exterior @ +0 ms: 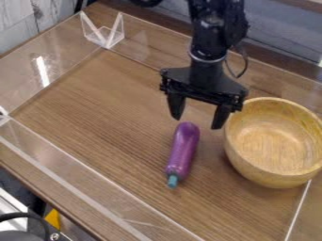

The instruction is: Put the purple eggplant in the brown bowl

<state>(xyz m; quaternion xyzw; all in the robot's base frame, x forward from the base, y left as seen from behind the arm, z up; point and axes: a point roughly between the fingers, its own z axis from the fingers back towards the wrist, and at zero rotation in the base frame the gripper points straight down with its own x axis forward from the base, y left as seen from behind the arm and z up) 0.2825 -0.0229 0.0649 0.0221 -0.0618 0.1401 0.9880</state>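
The purple eggplant [183, 152] lies on the wooden tabletop, its teal stem tip pointing toward the near edge. To its right sits the brown bowl [273, 141], round, light wood, with nothing in it. My gripper [201, 111] hangs from the black arm just above the eggplant's far end and left of the bowl's rim. It is open, fingers spread wide, with nothing between them.
Clear plastic walls [44, 179] fence the wooden table [101, 104] on the left and near sides. A small clear stand [104, 31] sits at the back left corner.
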